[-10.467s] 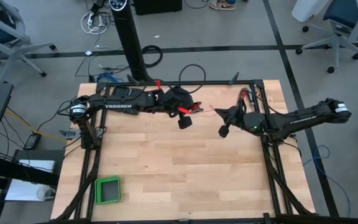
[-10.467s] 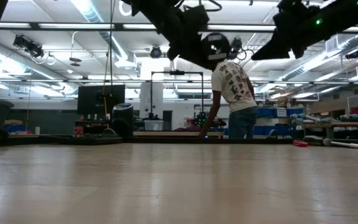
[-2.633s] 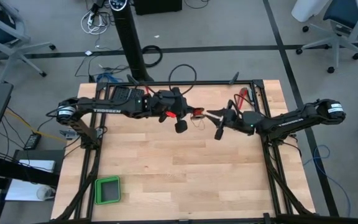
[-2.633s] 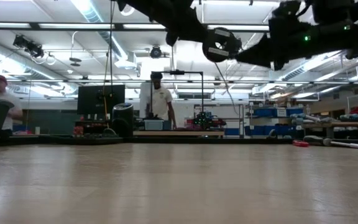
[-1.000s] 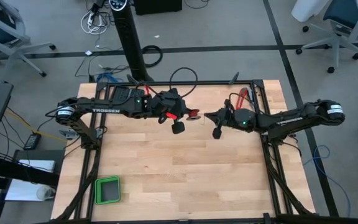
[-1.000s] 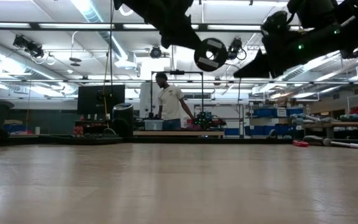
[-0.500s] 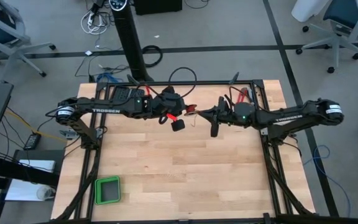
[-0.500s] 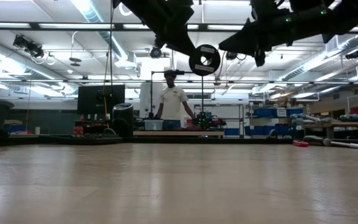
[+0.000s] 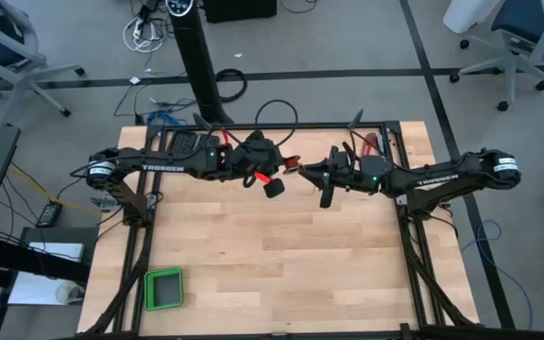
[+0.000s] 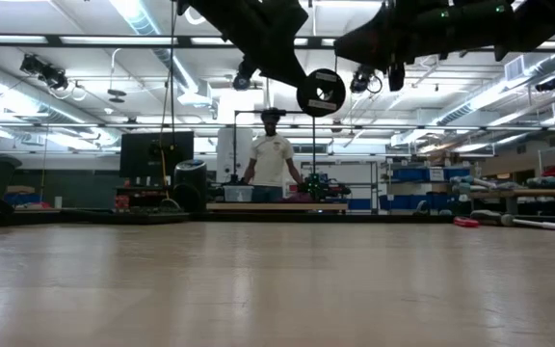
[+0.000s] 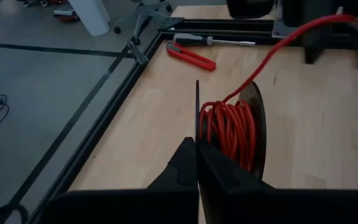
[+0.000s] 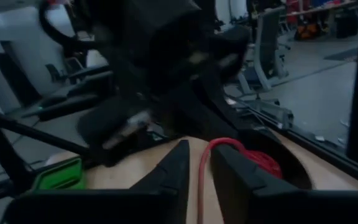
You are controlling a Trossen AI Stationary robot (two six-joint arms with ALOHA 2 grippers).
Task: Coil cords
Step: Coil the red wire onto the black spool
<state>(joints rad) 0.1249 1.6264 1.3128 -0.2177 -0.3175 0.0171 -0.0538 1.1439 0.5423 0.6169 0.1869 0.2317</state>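
Note:
A black spool [image 11: 253,124] wound with the thin red cord [image 11: 232,134] hangs high above the table's far middle, and my left gripper [image 11: 197,149] is shut on it. In the low view the spool [image 10: 320,93] is a dark disc under the left arm. From the coil a strand of cord [image 11: 272,46] runs up to my right gripper [image 12: 201,177]. That gripper is level, close to the spool [image 9: 292,167] on its right. Its fingers stand apart, with the strand [image 12: 201,163] in the gap between them. My left gripper pinches the rim of one thin flange [image 11: 197,115] of the spool between its two fingers. The fingers come from the table's left, slanting down. The spool is lifted clear of the table with its flanges upright. My right gripper has the strand in its gap; whether a finger touches it I cannot tell.
A red-handled tool [image 11: 190,55] and a screwdriver [image 11: 213,41] lie by the black frame rail [image 11: 135,59] at the table's far right. A green box [image 9: 162,289] sits at the near left. A person [image 10: 272,159] stands beyond the table. Bare wood lies below both arms.
My right gripper has gone up and toward the table's left, closing in on the spool, and has rolled about its own line. My left gripper has stayed in place, turning a little with the spool.

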